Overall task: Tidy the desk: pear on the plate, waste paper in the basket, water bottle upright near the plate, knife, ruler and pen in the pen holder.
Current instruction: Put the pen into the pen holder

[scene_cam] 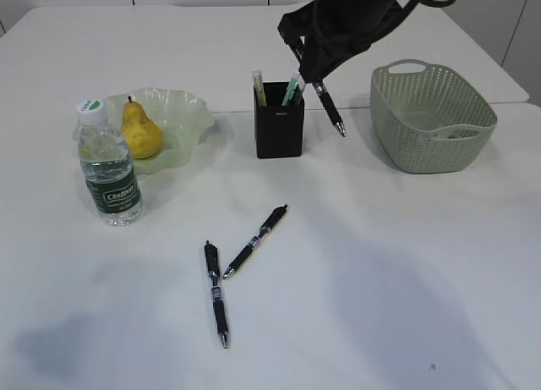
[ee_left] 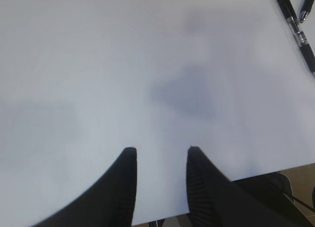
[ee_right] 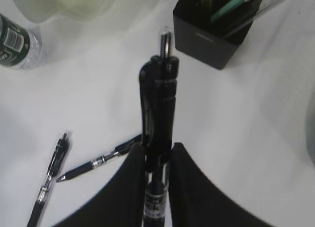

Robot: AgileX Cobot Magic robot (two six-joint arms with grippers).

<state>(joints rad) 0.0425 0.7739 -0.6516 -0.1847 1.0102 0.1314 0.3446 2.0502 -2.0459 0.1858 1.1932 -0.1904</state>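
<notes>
White bench [scene_cam: 380,280] fills nearly every view, with the black pen holder [scene_cam: 279,119] near its middle as the landmark. Left of the holder sits the pale green plate [scene_cam: 190,119] with the pear [scene_cam: 139,129] on it, and the water bottle [scene_cam: 108,166] stands upright just beside that plate. Right of the holder is the green basket [scene_cam: 433,115]. In front of the holder, well apart from it, two black pens [scene_cam: 237,271] lie on the bench with their ends close together.

Just right of the holder and above it, the right end effector [ee_right: 157,160] is clenched on a black pen [scene_cam: 330,111], which hangs tilted, tip down, outside the holder's rim. The left end effector [ee_left: 158,160] hovers over bare bench, its fingers parted and holding nothing.

To finish this step well, I judge the pen should shift left until its tip is over the holder's opening, clear of the items already standing inside, then come nearer upright before letting go.
</notes>
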